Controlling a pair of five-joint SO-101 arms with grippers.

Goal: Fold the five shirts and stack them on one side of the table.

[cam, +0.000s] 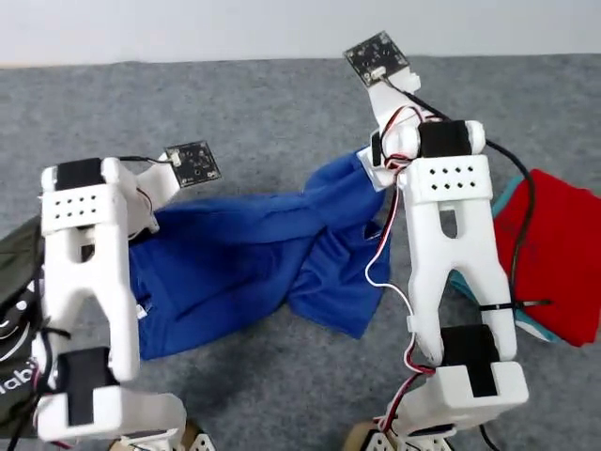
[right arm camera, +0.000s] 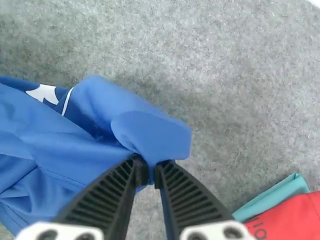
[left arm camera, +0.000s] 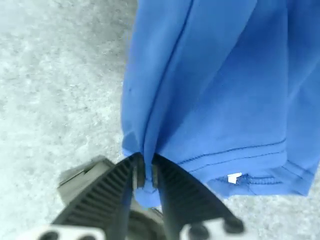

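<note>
A blue shirt (cam: 254,263) lies stretched and rumpled across the grey table between the two arms. My left gripper (left arm camera: 145,175) is shut on a bunched fold of the blue shirt (left arm camera: 220,90) at its left end, lifting it off the cloth surface. My right gripper (right arm camera: 148,172) is shut on a corner of the blue shirt (right arm camera: 100,125) at its right end, near the far middle of the table. In the high view the left arm (cam: 89,272) and right arm (cam: 455,244) flank the shirt.
A folded red shirt (cam: 554,249) rests on a teal one (cam: 468,280) at the right edge, also seen as the red shirt (right arm camera: 287,217) and the teal shirt (right arm camera: 272,197). A dark green garment (cam: 17,258) lies at the left edge. Grey table cover (cam: 235,103) runs behind.
</note>
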